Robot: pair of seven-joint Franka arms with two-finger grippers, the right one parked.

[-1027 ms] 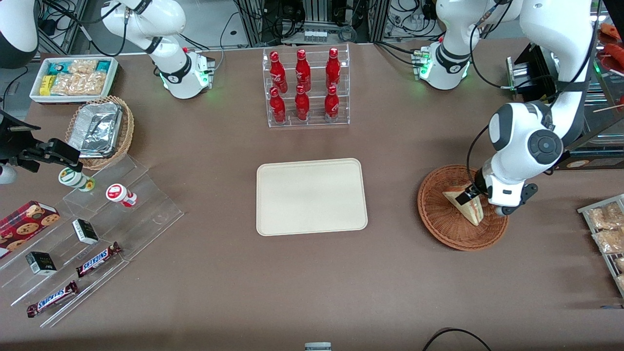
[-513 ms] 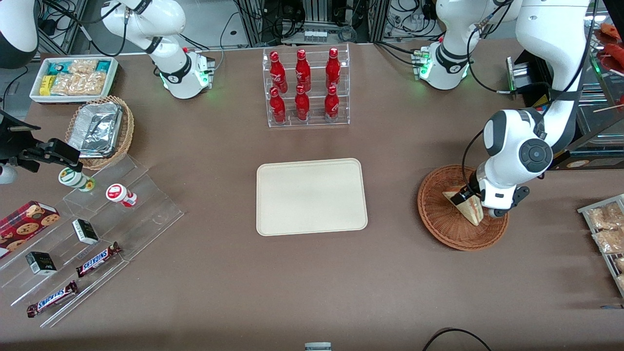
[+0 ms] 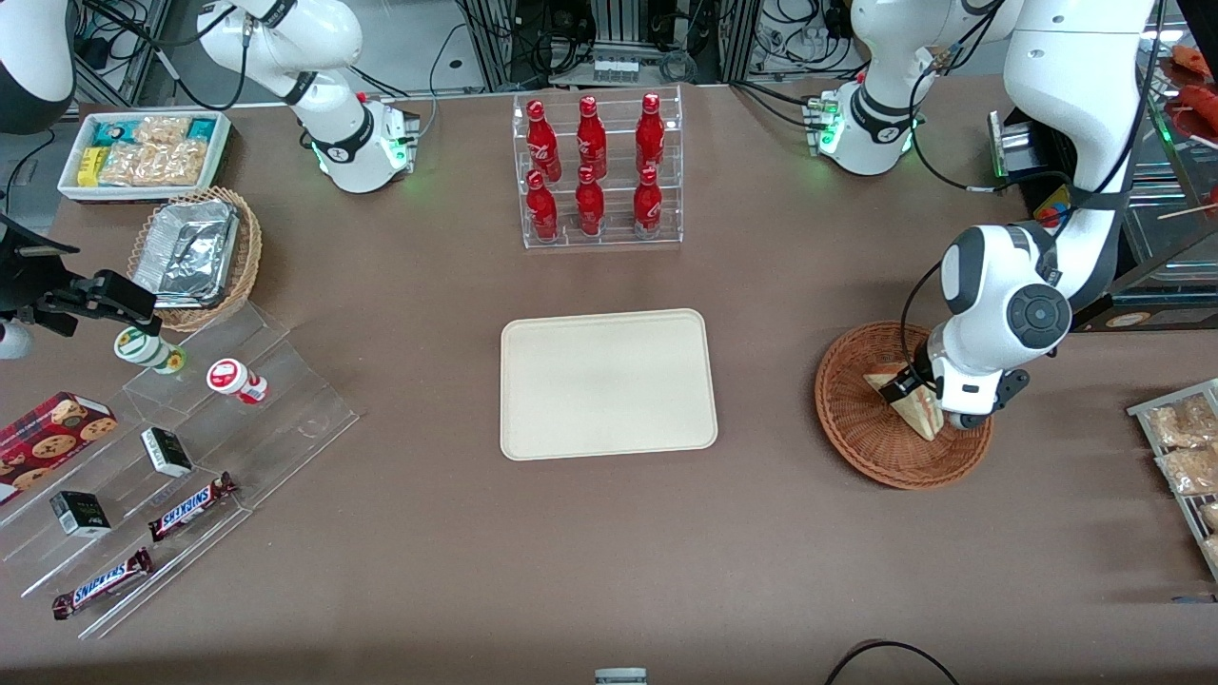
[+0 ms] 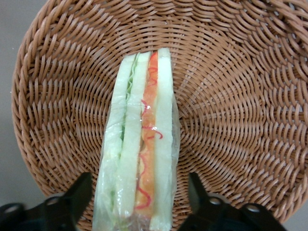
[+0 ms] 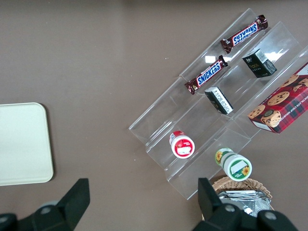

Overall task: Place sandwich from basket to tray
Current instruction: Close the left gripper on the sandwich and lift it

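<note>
Sandwich (image 4: pixel 139 144) stands on edge in the basket (image 4: pixel 231 96), lengthwise between the released end effector (image 4: pixel 137 202) fingers, not yet clamped.

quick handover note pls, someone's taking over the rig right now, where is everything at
Gripper: over the basket, fingers open, one on each side of the sandwich, not yet closed on it.
Sandwich: still in the basket, standing on edge with its filling side up, wrapped.
Basket: on the table toward the working arm's end.
Tray: mid-table, nothing on it.
Done: approach and straddle of the sandwich.
Left: close on the sandwich, lift it clear of the basket rim, carry it to the tray, set it down and release.
</note>
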